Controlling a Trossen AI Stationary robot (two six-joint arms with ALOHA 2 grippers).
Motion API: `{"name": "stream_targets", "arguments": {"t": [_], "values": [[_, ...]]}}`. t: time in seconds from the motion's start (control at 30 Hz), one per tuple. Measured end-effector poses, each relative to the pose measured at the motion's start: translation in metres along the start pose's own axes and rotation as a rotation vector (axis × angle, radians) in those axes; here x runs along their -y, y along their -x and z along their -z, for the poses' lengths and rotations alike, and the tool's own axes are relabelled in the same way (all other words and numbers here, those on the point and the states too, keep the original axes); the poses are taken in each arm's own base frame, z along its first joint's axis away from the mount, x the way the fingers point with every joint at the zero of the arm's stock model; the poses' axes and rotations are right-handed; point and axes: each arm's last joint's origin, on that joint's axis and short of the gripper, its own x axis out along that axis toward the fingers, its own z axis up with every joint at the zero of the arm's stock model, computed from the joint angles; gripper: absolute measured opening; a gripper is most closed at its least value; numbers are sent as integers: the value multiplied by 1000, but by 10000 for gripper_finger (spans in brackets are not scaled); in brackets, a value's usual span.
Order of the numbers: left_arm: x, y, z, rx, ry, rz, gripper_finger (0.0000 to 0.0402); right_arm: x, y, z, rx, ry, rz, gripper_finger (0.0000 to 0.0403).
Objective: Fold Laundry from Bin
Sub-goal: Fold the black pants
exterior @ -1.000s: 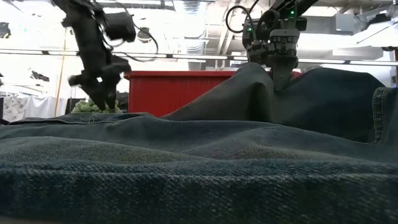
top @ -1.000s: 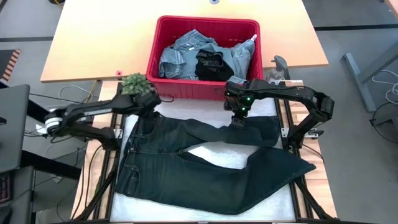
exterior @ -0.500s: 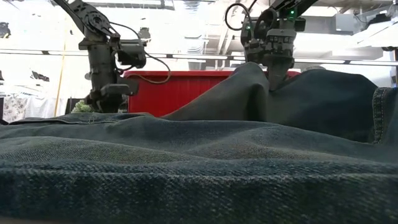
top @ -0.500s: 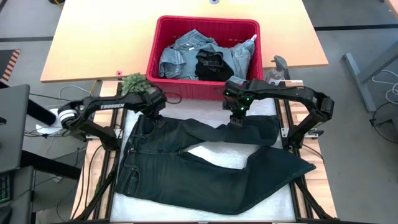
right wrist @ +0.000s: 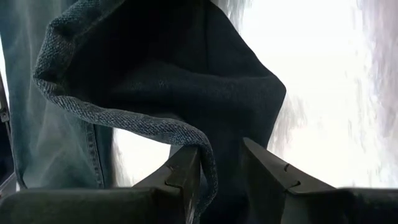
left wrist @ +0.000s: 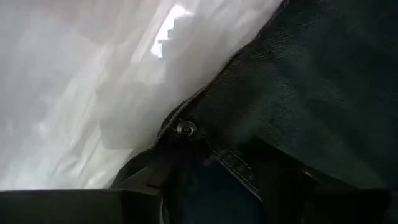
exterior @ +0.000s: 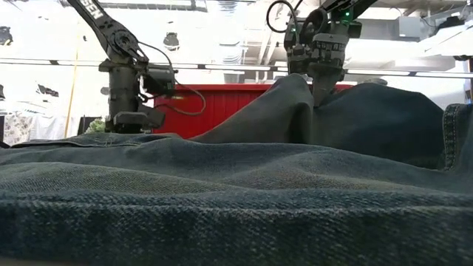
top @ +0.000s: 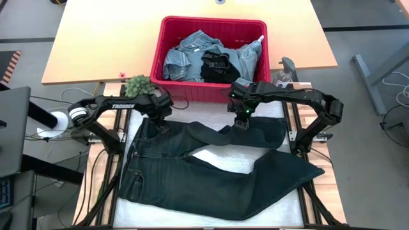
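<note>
A pair of dark jeans (top: 211,172) lay spread on the white-covered worktop (top: 211,214), nearest the camera side, waistband to the left and legs running right. One leg stretched flat toward the near right corner; the other was doubled back, its hem lifted off the cloth.

The right end effector (top: 241,121) had that raised leg clamped between its fingers (right wrist: 186,171); the right wrist view showed a fold of denim hem pinched there, hanging in a thick curl. In the low view it held the fabric up in a peak (exterior: 314,81).

The left end effector (top: 160,122) sat down on the side edge at the far left corner of the jeans. The left wrist view showed a pocket rivet and the side edge right at its fingers, which stood partly apart around the edge; whether they actually gripped it I could not tell.

The denim looked heavy and fairly stiff for cloth, likely to hold a crease yet sag under its own weight, so the doubled seams at hem and waistband seemed the surest places to take hold.

Beyond, the red bin (top: 208,94) stood on a wooden table (top: 96,45), holding light blue denim pieces (top: 185,57) and a black garment (top: 216,67). A small green plant (top: 137,85) sat just left of the bin.
</note>
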Motion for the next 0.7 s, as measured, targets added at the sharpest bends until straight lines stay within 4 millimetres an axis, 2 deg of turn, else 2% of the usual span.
{"name": "stream_targets", "arguments": {"t": [0.13, 0.33, 0.53, 0.7], "values": [[0, -8, 2, -64, 3, -2, 134, 0, 0, 0, 0, -1, 0, 139], [-1, -1, 3, -71, 3, -35, 16, 0, 0, -1, 6, 1, 1, 139], [-3, 26, 3, -48, 61, -146, 3, 0, 0, -1, 6, -2, 1, 139], [-3, 39, 12, -53, 105, -177, 3, 2, 0, 0, 2, -68, 77, 139]]}}
